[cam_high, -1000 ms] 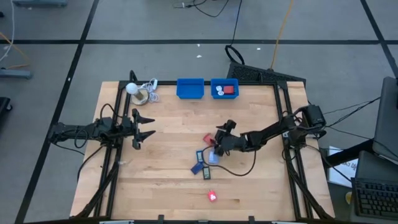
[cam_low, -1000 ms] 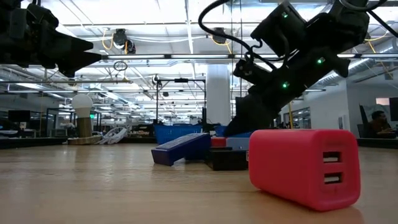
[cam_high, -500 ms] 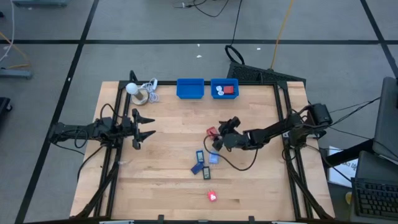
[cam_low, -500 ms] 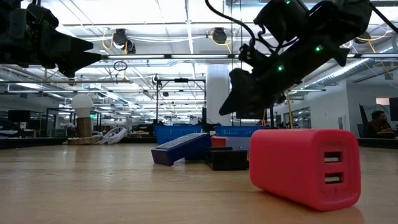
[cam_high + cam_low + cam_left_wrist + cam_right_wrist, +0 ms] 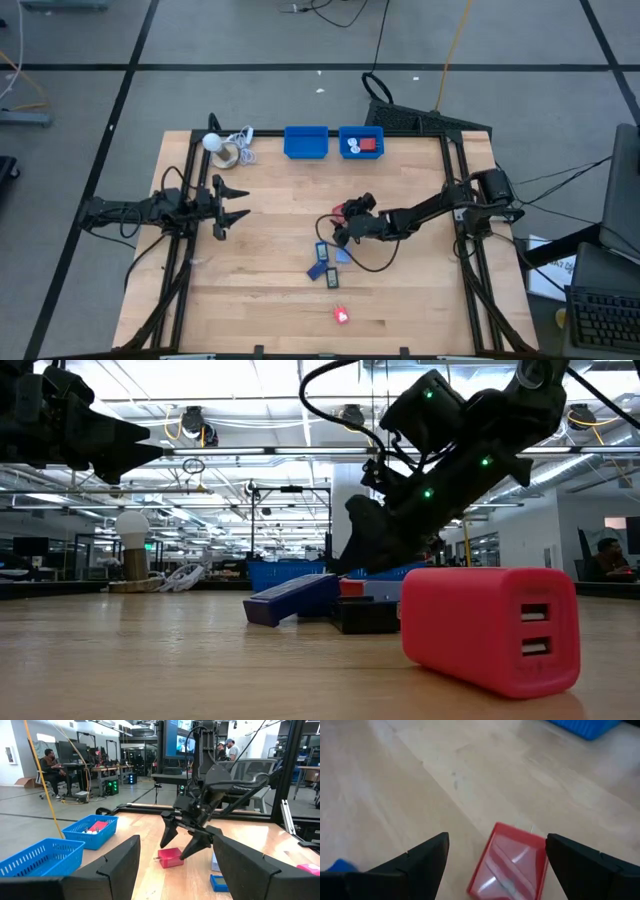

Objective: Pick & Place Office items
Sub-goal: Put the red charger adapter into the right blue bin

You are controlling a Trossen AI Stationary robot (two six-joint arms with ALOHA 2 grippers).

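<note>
A flat red piece [image 5: 512,862] lies on the wooden table near its middle [image 5: 340,210]. My right gripper [image 5: 495,870] is open just above it, slanting down, with one finger on each side and neither touching it; the left wrist view shows the gripper [image 5: 181,847] over the red piece [image 5: 170,856]. Several small blue pieces [image 5: 322,250] lie just nearer the front, one of them a dark blue rectangle [image 5: 290,598]. A red charger block [image 5: 490,625] sits by the near edge. At the table's left edge my left gripper [image 5: 235,200] waits, open and level.
Two blue bins stand at the far edge: one [image 5: 306,142] with nothing showing in it, the other [image 5: 361,142] with a red and a white item. A white ball with a coiled cord [image 5: 225,146] lies at the far left. Bare wood stretches between the arms.
My right gripper rose a little near the red piece. It then came down again over the red piece while rolling its wrist. Its fingers stayed open.
</note>
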